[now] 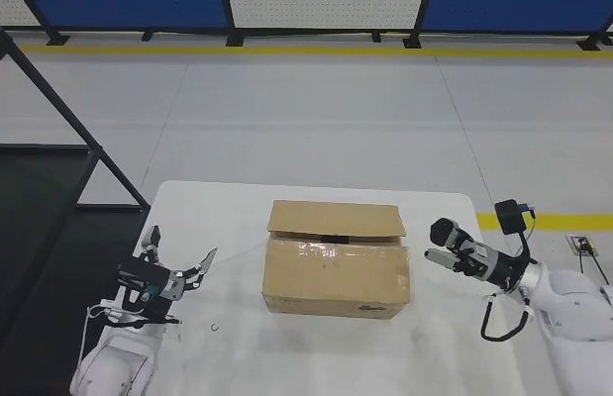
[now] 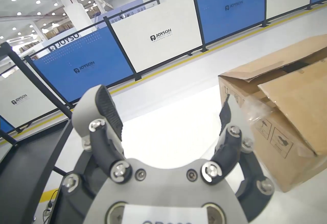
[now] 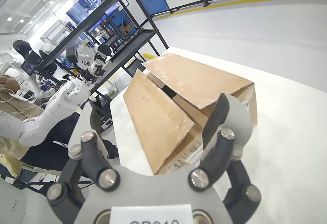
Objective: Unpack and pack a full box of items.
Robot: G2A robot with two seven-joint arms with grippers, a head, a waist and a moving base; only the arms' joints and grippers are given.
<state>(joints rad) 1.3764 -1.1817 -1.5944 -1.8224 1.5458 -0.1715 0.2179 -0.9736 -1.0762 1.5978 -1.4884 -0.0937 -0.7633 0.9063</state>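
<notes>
A brown cardboard box [image 1: 336, 269] stands in the middle of the white table [image 1: 217, 208]. Its top flaps lie nearly flat with a dark gap between them and bits of clear tape on the seams, so the contents are hidden. My left gripper [image 1: 180, 248] hovers to the box's left, open and holding nothing. In the left wrist view the left gripper [image 2: 163, 99] faces past the box [image 2: 288, 107]. To the right of the box my right gripper [image 1: 434, 246] is open and empty. In the right wrist view the right gripper [image 3: 158, 110] points at the box's [image 3: 184, 87] end.
A black metal shelf rack [image 1: 49, 178] stands off the table's left side. A small ring-like bit [image 1: 216, 328] lies on the table near the left arm. Bare tabletop lies in front of and behind the box.
</notes>
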